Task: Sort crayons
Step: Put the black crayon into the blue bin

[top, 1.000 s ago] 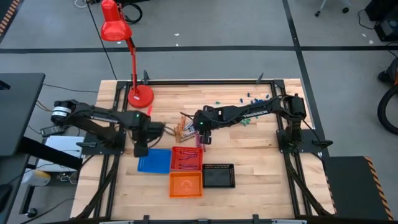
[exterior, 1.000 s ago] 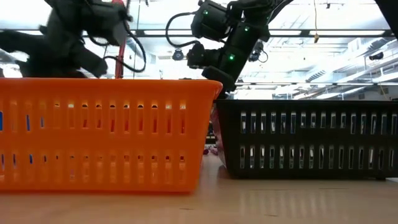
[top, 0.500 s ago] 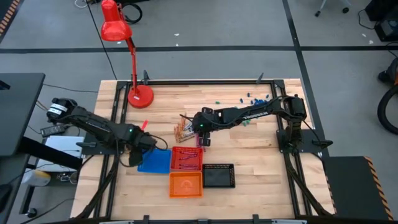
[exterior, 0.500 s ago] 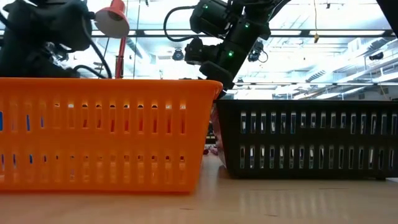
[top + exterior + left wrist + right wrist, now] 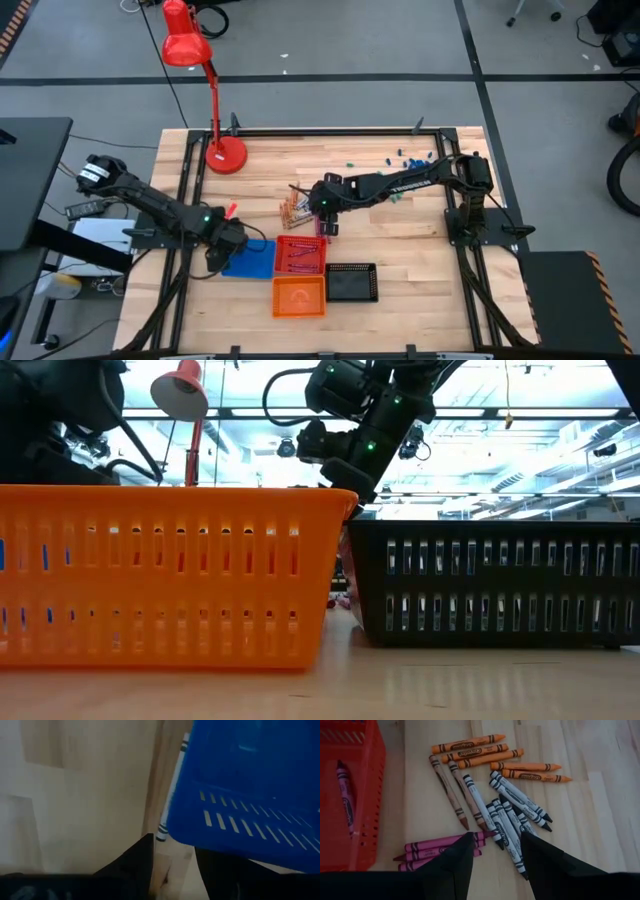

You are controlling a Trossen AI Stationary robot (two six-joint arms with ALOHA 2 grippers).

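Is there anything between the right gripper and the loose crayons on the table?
Nothing visible. The right gripper hangs above the loose crayons, jaws open, with bare wood and the pile straight ahead. The red tray sits off to one side.

A pale wooden desk is carrying everything. A red lamp's base is sitting near its far left corner. Toward the middle, loose crayons are lying in a heap: orange, brown, white and magenta sticks, some touching. Just beside them a red tray is resting, with a blue tray on its left, and an orange tray and a black tray nearer the front edge. Small green and blue bits are lying scattered toward the far right.
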